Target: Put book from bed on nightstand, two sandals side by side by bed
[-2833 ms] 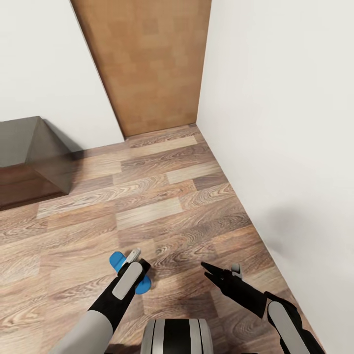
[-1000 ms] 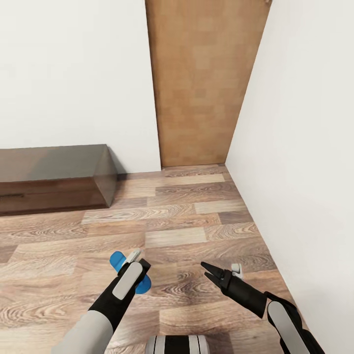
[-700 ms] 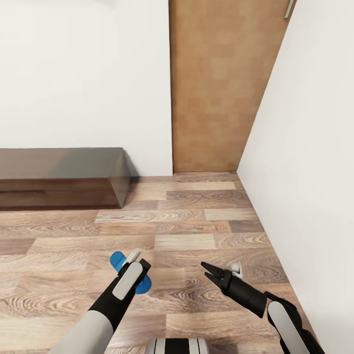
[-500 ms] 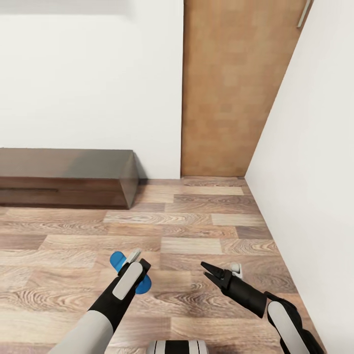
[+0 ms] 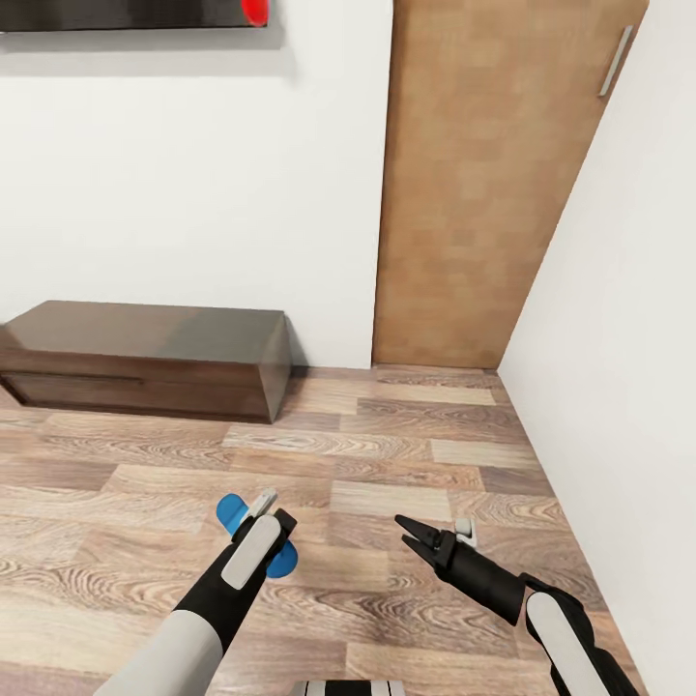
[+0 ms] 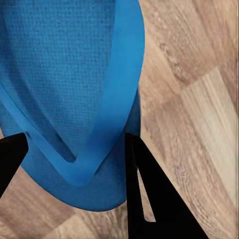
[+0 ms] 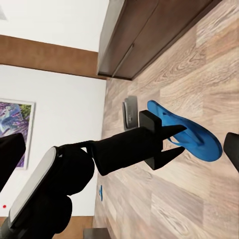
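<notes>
Robot in transit over the wood floor [image 5: 387, 454], the left gripper [image 5: 259, 507] carrying one blue sandal [image 6: 74, 89]
Left jaws clamp the sandal near its strap; right gripper [image 5: 411, 535] spread and empty. Risks, as judged: the thin sole slipping from a narrow pinch while driving, or the base clipping the low dark cabinet [image 5: 145, 358] or the white wall [image 5: 619, 387] close on the right

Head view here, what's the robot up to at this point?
The robot faces a room corner with a wooden door and a low dark cabinet. Its left gripper carries one blue sandal, the fingers shut on it above the plank floor. The right gripper is open and holds nothing.
</notes>
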You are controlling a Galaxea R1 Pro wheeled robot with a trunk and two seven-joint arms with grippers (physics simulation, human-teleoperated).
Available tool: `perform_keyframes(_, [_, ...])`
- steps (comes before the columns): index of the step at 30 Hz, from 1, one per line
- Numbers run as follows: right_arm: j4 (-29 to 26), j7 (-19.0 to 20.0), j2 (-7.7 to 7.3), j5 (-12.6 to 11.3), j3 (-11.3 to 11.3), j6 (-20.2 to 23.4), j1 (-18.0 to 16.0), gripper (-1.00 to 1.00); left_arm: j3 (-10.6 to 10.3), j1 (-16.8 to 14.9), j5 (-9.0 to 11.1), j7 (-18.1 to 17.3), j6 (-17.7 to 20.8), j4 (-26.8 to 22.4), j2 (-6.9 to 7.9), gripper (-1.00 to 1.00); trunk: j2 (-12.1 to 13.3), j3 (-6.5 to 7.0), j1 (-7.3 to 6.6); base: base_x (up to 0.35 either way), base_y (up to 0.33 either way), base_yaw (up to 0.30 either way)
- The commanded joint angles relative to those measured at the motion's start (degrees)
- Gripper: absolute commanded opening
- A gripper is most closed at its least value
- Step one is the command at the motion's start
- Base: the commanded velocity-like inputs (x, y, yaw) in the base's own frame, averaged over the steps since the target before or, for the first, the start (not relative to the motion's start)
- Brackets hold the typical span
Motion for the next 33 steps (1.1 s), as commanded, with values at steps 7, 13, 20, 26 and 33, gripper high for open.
perform_keyframes(7, [0.0,0.0,-0.03,-0.2,0.0,0.2,0.0,1.0,-0.1,0.0,0.0,0.3,0.3,0.0,0.02,-1.0,0.1,1.51,-0.19,0.0,0.0,0.001])
perform_keyframes(13, [0.5,-0.2,-0.03,0.1,0.1,0.2,0.0,1.0,-0.1,0.0,0.0,-1.4,1.1,-0.1,0.06,-1.0,0.2,2.84,-0.34,0.0,0.0,0.0])
perform_keyframes(20, [0.8,-0.2,-0.11,6.2,0.0,0.2,0.0,1.0,-0.2,0.0,-3.2,-9.8,10.4,-0.1,3.18,-1.0,0.3,4.39,-0.52,0.0,0.0,0.0])
perform_keyframes(26, [0.9,-0.1,-0.29,6.9,-0.3,0.2,0.0,1.0,-0.2,0.0,-7.8,-10.9,11.8,0.0,8.08,-1.0,0.3,5.72,-0.68,0.0,0.0,0.0])
perform_keyframes(33, [7.0,0.3,-3.54,6.9,-1.1,-0.5,0.1,1.0,-0.3,0.4,-8.4,-15.4,11.9,0.0,15.26,-1.0,0.4,7.27,-0.86,0.0,0.0,0.0])
